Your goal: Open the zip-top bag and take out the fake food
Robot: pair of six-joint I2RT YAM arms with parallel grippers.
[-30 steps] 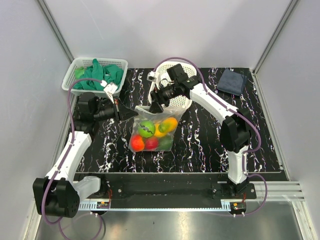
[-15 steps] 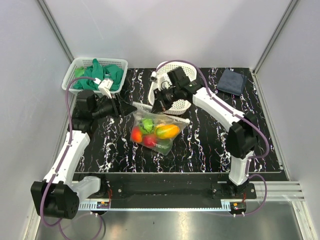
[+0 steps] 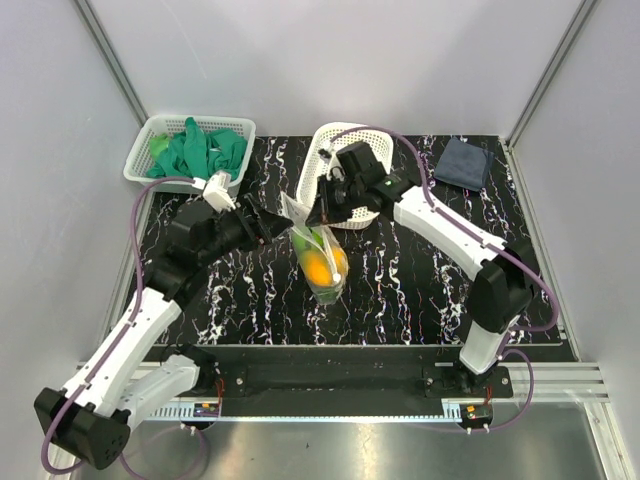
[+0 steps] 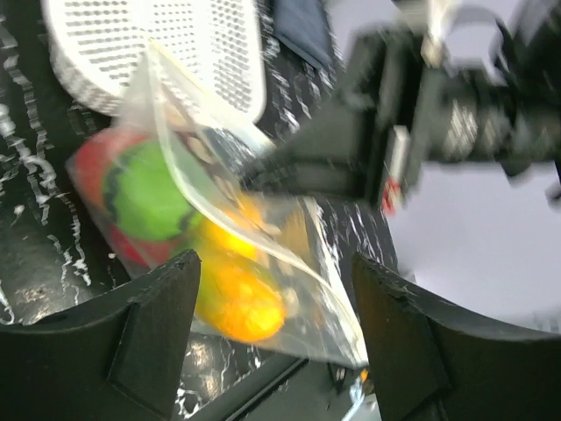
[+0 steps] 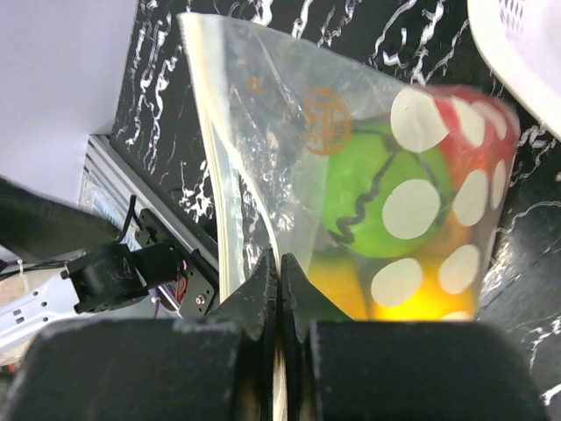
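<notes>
The clear zip-top bag (image 3: pixel 325 285) hangs upright over the middle of the black marbled table, its whitish zip strip (image 3: pixel 293 208) at the top. The fake food (image 3: pixel 318 266), green, red, orange and yellow pieces, is slumped in its lower part. My right gripper (image 3: pixel 316 217) is shut on the bag's upper edge; in the right wrist view its fingers (image 5: pixel 263 289) pinch the plastic beside the zip strip, with the green piece (image 5: pixel 377 202) behind. My left gripper (image 3: pixel 278 228) stands open just left of the bag. In the left wrist view the bag (image 4: pixel 228 219) lies beyond the spread fingers (image 4: pixel 166 298), not held.
A white lattice basket (image 3: pixel 140 165) with green gloves stands at the back left. A round white basket (image 3: pixel 345 135) sits at the back centre, just behind the right gripper. A dark blue cloth (image 3: pixel 464 162) lies at the back right.
The right gripper has shut on the bag's top edge and the bag, already hanging from the left gripper, has turned edge-on. The left gripper let go, opened and swung right toward the bag.
</notes>
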